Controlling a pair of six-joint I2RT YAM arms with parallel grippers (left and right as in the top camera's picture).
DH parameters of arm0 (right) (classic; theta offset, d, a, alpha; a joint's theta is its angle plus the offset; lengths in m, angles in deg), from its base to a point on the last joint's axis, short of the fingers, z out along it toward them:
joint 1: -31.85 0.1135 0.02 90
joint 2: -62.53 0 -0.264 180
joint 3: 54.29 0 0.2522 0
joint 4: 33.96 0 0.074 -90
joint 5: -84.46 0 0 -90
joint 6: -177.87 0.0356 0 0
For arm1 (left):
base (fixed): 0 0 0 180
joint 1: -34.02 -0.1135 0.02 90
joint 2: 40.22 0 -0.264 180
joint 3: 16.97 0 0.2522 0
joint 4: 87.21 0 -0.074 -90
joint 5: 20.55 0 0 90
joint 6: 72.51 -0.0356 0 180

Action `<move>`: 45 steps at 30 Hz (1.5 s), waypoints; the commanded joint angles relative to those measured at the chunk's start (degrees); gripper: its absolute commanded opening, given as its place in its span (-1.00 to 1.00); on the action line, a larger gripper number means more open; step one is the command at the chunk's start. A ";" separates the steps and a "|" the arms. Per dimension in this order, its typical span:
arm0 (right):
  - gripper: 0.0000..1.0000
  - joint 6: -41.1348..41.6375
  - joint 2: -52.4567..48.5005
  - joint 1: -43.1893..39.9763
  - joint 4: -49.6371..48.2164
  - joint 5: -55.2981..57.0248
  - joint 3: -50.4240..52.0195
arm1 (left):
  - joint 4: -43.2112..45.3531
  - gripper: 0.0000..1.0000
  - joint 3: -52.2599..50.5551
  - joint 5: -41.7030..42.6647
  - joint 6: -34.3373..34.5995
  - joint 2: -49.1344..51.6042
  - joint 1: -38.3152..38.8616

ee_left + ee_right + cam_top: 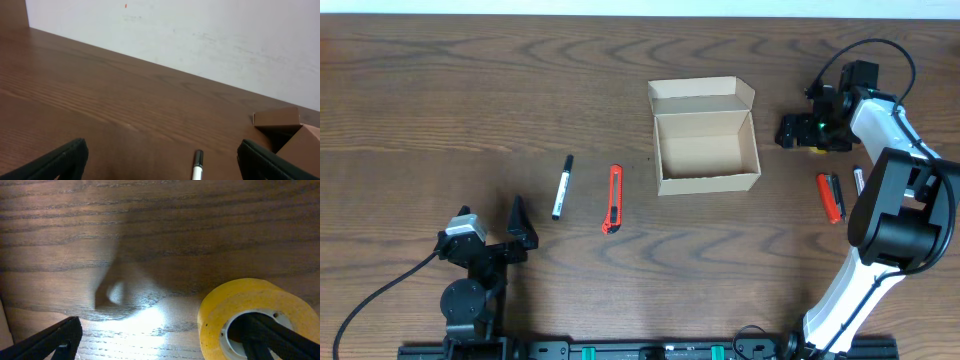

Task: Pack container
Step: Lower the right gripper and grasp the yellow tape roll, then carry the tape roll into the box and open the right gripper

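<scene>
The container is an open tan cardboard box at the table's middle, with its flap lid folded back and its inside bare. Its corner shows in the left wrist view. My left gripper is open and empty near the front left, facing a black-and-white marker. My right gripper is open to the right of the box. One of its fingers sits inside the hole of a yellow tape roll, the other wide to the left.
An orange utility knife lies between the marker and the box. A red-and-black stapler and a small pen-like item lie at the right, beside the right arm.
</scene>
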 commanded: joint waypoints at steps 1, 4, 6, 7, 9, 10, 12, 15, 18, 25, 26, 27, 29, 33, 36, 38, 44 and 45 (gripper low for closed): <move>0.83 -0.68 -0.55 -0.31 -0.28 0.02 0.59 | -2.47 0.90 -1.01 -1.46 -1.25 -0.35 -0.09; 0.30 -0.68 -0.55 -0.31 -0.31 0.04 0.59 | -2.47 0.91 -1.01 -1.46 -1.25 -0.35 -0.07; 0.11 -0.66 -0.55 -0.31 -0.42 0.04 0.59 | -2.47 0.90 -1.01 -1.46 -1.25 -0.35 -0.07; 0.12 -0.66 -0.55 -0.31 -0.44 0.02 0.59 | -2.47 0.90 -1.01 -1.46 -1.25 -0.37 -0.07; 0.14 -0.63 -0.57 -0.31 -0.48 0.02 0.59 | -2.47 0.91 -1.01 -1.46 -1.25 -0.35 -0.07; 0.09 -0.63 -0.57 -0.31 -0.48 0.02 0.59 | -2.47 0.90 -1.01 -1.46 -1.25 -0.37 -0.07; -0.17 -0.63 -0.55 -0.31 -0.52 0.04 0.59 | -2.47 0.90 -1.01 -1.46 -1.25 -0.37 -0.09; -0.80 -0.35 -0.55 -0.31 -0.63 0.09 0.59 | -2.47 0.90 -1.01 -1.46 -1.25 -0.35 -0.07; -0.97 0.17 -0.55 -0.31 -0.83 0.24 0.59 | -2.47 0.91 -1.01 -1.46 -1.25 -0.35 -0.07; -0.97 0.85 -0.55 -0.28 -0.87 0.22 0.57 | -2.47 0.90 -1.01 -1.46 -1.25 -0.35 -0.07; -0.97 0.85 -0.55 -0.28 -0.87 0.22 0.57 | -2.47 0.90 -1.01 -1.46 -1.25 -0.37 -0.07; -0.97 0.85 -0.55 -0.28 -0.87 0.22 0.55 | -2.47 0.90 -1.01 -1.46 -1.25 -0.37 -0.07; -0.98 1.09 -0.44 -0.28 -0.83 0.20 0.44 | -2.47 0.90 -1.01 -1.46 -1.25 -0.35 -0.07; -0.97 1.53 0.28 -0.28 -0.42 -0.28 -0.39 | -2.47 0.90 -1.01 -1.46 -1.25 -0.37 -0.07; -0.97 1.51 1.03 -0.28 0.85 -1.40 -2.40 | -2.47 0.90 -1.01 -1.46 -1.25 -0.35 -0.09; -0.99 1.51 1.73 -0.28 2.27 -2.43 -4.26 | -2.47 0.90 -1.01 -1.46 -1.25 -0.37 -0.07; -0.97 1.51 3.85 -0.26 8.79 -6.12 -12.70 | -2.47 0.90 -1.01 -1.46 -1.25 -0.37 -0.07; -0.97 1.51 4.26 -0.17 10.23 -6.51 -14.43 | -2.47 0.90 -1.01 -1.46 -1.25 -0.35 -0.07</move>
